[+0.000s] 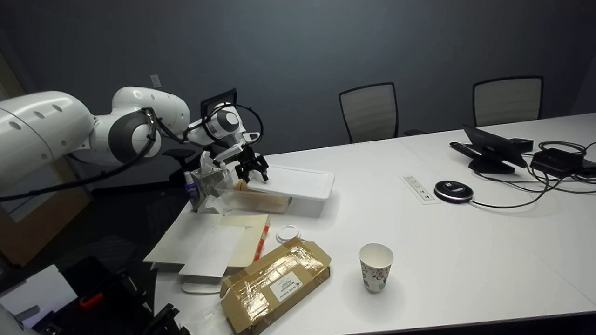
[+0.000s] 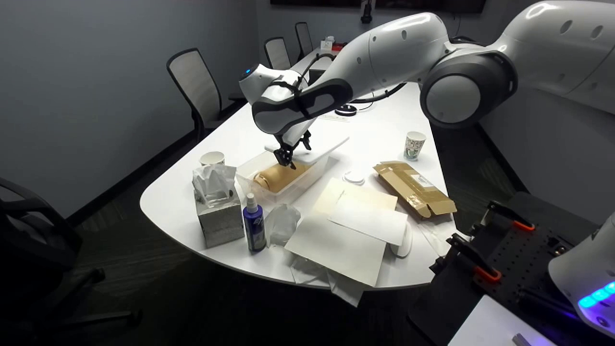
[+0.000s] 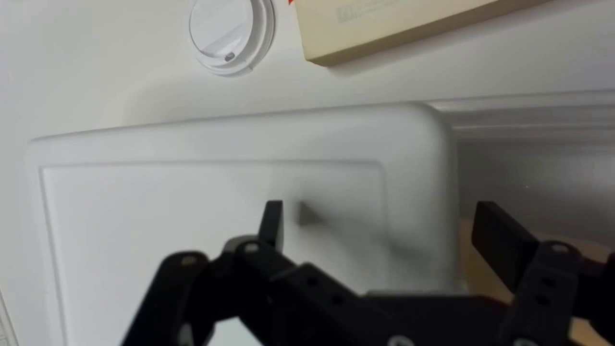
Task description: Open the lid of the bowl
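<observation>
Viewed from the wrist, the jaws stand spread across the 3 o'clock edge of the lid [image 3: 206, 192], which partly covers the bowl [image 3: 533, 163]: push that edge smoothly toward 9 o'clock, without tipping, until the opening clears.

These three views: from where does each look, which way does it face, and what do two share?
An exterior view: raised beside the table, facing across to the wall; arm from picture left.
An exterior view: raised at the table's rounded end, facing along it past the bowl; arm from picture right.
Wrist view: on the arm, facing down at the lid; gripper shows.
Both exterior views share the brown package.
</observation>
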